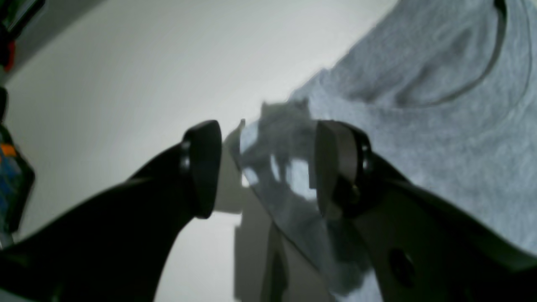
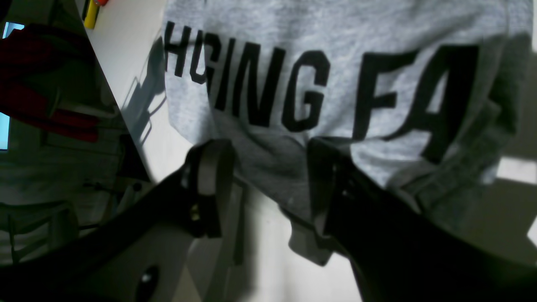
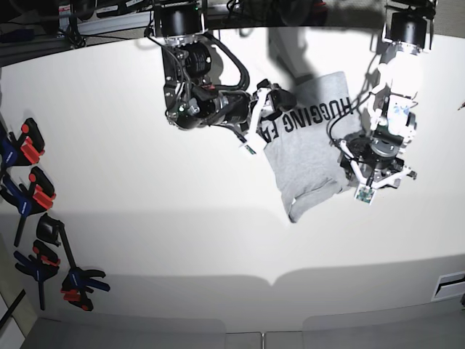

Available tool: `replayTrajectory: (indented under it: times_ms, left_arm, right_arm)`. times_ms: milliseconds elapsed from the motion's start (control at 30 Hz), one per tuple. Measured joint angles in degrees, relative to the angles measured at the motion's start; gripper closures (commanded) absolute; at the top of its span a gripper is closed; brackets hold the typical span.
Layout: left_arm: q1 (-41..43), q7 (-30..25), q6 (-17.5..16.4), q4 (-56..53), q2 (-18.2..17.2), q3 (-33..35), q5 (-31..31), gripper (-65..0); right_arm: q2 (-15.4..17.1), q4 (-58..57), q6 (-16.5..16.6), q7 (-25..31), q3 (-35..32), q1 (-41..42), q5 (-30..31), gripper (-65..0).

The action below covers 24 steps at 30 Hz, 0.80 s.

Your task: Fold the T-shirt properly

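- Where the base view covers the whole white surface (image 3: 131,240), the T-shirt (image 3: 309,156) lies right of centre, towards the far edge, partly folded into a slanted, roughly oblong shape.
- Black block lettering (image 3: 312,116) runs along the far part of the T-shirt; the near part is plain grey.
- The right tool (image 3: 270,102) sits at the left end of the lettered edge, on the base view's left.
- In the right wrist view, the right tool (image 2: 268,184) has its jaws apart with grey cloth of the T-shirt (image 2: 293,25) between them; the pads do not visibly press the cloth, so a grip cannot be confirmed.
- The left tool (image 3: 363,171) sits at the T-shirt's right edge, on the base view's right.
- In the left wrist view, the left tool (image 1: 268,167) has its jaws standing well apart over the cloth edge; the T-shirt (image 1: 440,126) fills the upper right, with its curved collar seam visible.
- The region between the left jaws is blurred; contact with the cloth cannot be determined.
- Several clamps (image 3: 33,196) with black, red and blue parts lie along the left edge of the surface, well apart from the T-shirt.
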Motion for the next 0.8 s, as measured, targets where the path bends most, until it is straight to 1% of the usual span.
replayTrajectory:
  times_ms: [67,100,133,200,233,267,367,433,467,567,633,733,767,800]
  left_arm:
    - [0.02,6.84,0.68,2.69,-0.07,0.0,-2.34,-32.0]
    - [0.09,9.07,1.03,4.59,-0.63,0.0,-4.28,-32.0]
    - [0.22,9.92,1.16,6.84,-1.44,0.0,-6.4,-32.0]
    - [0.17,9.01,5.11,11.65,-3.69,0.0,-12.02,-32.0]
    - [0.11,7.26,7.54,13.77,-5.09,0.0,-14.25,-32.0]
    - [-0.02,5.35,8.63,15.54,-6.21,0.0,-15.37,-32.0]
    - [0.15,5.64,8.72,18.84,-7.15,-0.74,-14.51,-32.0]
    - [1.77,5.92,8.68,19.67,-7.15,-1.79,-15.37,-32.0]
    - [3.1,5.99,8.63,19.82,-7.02,-2.49,-15.56,-32.0]
    - [8.0,6.47,8.57,19.8,-6.8,-6.34,-15.85,-32.0]
    - [11.54,6.56,8.63,19.8,-6.84,-10.82,-15.93,-32.0]
    - [17.33,6.86,8.61,20.35,-6.86,-17.84,-18.51,-32.0]
    - [19.58,6.86,8.24,21.14,-6.86,-19.76,-19.54,-32.0]
    - [21.81,6.88,7.04,22.1,-6.86,-21.49,-19.74,-32.0]
  right_arm:
    - [-0.02,1.46,0.15,-1.99,0.11,-0.02,-0.57,-27.5]
    - [-0.07,2.6,0.17,-2.54,0.5,-0.07,-1.18,-27.5]
    - [-0.07,3.89,0.17,-2.56,1.16,-0.28,-1.55,-27.5]
    - [-0.02,7.04,0.2,-2.69,2.64,-0.42,-1.79,-27.5]
    - [0.02,9.01,0.2,-2.54,3.43,-0.39,-1.77,-27.5]
    - [0.11,10.91,0.2,-2.25,4.28,-0.26,-1.64,-27.5]
    - [0.09,16.26,0.2,-2.29,7.3,-0.2,-1.51,-27.5]
    - [-0.04,18.97,0.2,-2.49,9.16,-0.57,-0.94,-27.5]
    - [0.55,20.24,0.2,-2.91,9.92,-1.01,0.15,-27.5]
    - [4.09,23.26,0.37,-6.01,12.44,-3.02,5.33,-27.5]
    - [6.34,25.4,0.37,-8.13,14.69,-5.09,8.48,-27.5]
    - [8.85,28.89,0.37,-9.99,18.91,-8.2,13.0,-27.5]
    - [9.57,30.08,0.37,-9.92,20.44,-9.31,14.16,-27.5]
    - [10.12,31.32,0.37,-9.9,22.14,-10.45,15.26,-27.5]
